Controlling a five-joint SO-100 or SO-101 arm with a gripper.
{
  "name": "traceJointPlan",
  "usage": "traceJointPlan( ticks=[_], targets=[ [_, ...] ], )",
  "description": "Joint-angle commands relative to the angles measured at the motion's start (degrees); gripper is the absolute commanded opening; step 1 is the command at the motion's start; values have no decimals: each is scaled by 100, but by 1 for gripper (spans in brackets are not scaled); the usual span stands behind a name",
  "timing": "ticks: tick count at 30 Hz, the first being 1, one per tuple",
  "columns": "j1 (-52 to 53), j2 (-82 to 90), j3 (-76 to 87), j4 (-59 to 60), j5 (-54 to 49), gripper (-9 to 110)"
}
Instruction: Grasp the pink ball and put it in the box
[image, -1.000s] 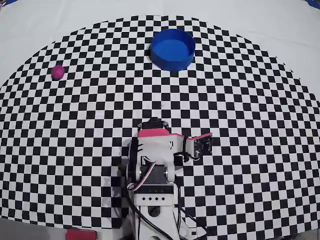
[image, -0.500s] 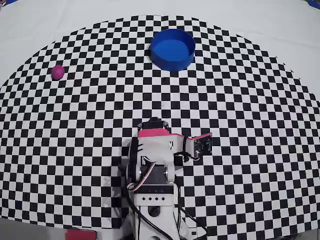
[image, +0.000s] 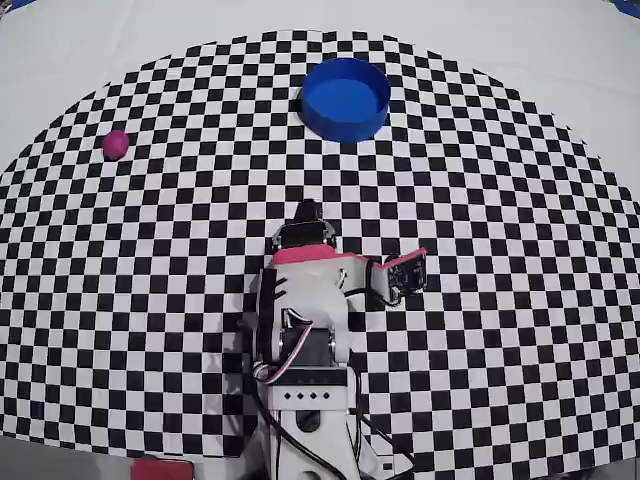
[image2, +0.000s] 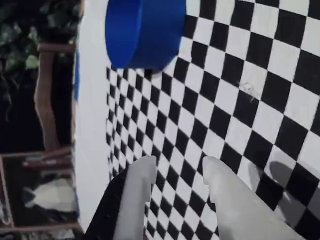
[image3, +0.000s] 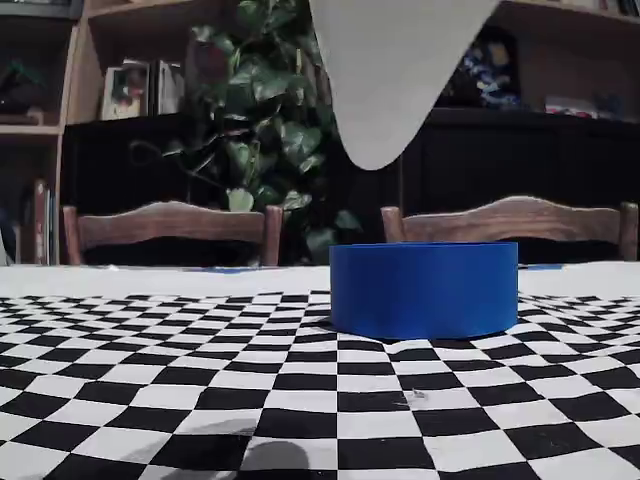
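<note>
While approach is pending: gripper (image2: 177, 172) parted, empty, over mat centre. Pink ball (image: 115, 144) rests at ten o'clock; box (image: 345, 98) at twelve. Next: swing toward ball, descend.

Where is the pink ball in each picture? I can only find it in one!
Overhead view: the pink ball sits near the left edge of the checkered cloth, far left of the blue box.
Wrist view: not in it; only the claw and the blue box show.
Fixed view: not in it.
Shared landmark: the blue box, seen in all three.
</note>
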Motion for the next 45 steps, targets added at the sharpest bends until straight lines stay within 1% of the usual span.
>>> traceJointPlan(
  ticks=[1, 6, 7, 9, 12, 14, 19, 25, 33, 45],
  targets=[
    [-26, -105, 35, -413, -1099, 10],
    [-26, -141, 62, -782, -3120, 12],
    [-9, -149, 62, -905, -3437, 18],
    [9, -167, 62, -1020, -4368, 18],
    [0, -167, 62, -1292, -5370, 18],
    [-35, -158, 62, -1494, -5783, 19],
    [-18, -114, 62, -1582, -6917, 19],
    [-70, -105, 62, -1793, -7418, 27],
    [-141, -105, 62, -1872, -7655, 28],
    [-255, -97, 62, -1872, -7664, 28]
  ],
)
